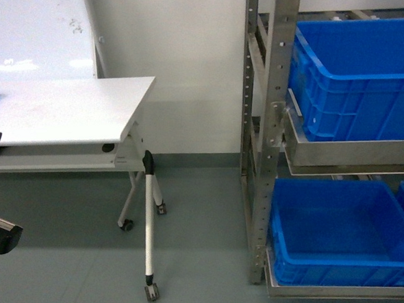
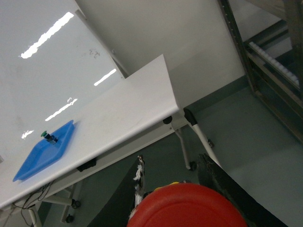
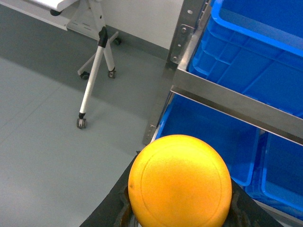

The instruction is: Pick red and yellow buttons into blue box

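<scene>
In the left wrist view, my left gripper point(image 2: 173, 166) is shut on the red button point(image 2: 189, 208). Its domed cap fills the bottom of that view between the black fingers point(image 2: 215, 177), above the floor beside the table. My right gripper point(image 3: 182, 189) is shut on the yellow button point(image 3: 180, 182), whose cap hides the jaws. Just beyond it, a deep blue box point(image 3: 213, 127) sits on the rack's lower shelf, also in the head view point(image 1: 337, 232). Another blue box point(image 1: 359, 80) sits on the shelf above. Only black parts of my left arm point(image 1: 3, 236) show at the head view's left edge.
A white folding table point(image 1: 62, 112) on castor legs point(image 1: 151, 264) stands at left. It carries a shallow blue tray point(image 2: 45, 151) with a green-capped button point(image 2: 47, 135). The metal rack's upright point(image 1: 263, 141) and shelf rail point(image 3: 227, 106) front the boxes. Grey floor lies between table and rack.
</scene>
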Motion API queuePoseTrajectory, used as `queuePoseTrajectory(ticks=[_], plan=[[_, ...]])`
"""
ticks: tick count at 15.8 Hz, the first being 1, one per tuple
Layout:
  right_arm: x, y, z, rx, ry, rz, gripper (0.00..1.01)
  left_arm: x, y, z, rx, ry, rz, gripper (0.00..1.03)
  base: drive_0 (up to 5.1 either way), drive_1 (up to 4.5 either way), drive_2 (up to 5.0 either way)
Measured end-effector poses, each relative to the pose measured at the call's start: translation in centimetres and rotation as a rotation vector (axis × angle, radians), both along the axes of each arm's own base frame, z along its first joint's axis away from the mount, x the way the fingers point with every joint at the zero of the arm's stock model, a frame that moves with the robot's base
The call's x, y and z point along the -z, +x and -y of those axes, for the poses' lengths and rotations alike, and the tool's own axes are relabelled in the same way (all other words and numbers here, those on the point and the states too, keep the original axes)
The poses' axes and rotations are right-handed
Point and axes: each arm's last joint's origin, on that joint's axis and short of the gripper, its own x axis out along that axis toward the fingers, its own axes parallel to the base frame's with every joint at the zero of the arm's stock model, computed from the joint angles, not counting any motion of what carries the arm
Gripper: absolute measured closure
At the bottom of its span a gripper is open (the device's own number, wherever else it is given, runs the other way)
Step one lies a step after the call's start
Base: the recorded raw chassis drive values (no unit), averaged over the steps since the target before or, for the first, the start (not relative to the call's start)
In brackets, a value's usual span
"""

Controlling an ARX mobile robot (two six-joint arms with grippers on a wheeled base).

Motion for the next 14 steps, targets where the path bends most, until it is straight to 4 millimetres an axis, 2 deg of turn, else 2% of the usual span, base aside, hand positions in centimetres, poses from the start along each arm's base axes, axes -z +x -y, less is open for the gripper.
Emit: queuePoseTrajectory(ticks=[5, 14], plan=[[0.01, 0.0, 0.0, 0.0, 0.0, 0.0, 0.71, 0.03, 0.0, 0.0, 0.0, 0.001, -0.003, 0.74, 4.3, -2.02, -2.0], [0.01, 0.0, 0.01, 0.004, -0.002, 0.0, 0.71, 0.02, -0.03, 0.15, 0.013, 0.0, -0.002, 0.74, 0.0, 0.0, 0.0]])
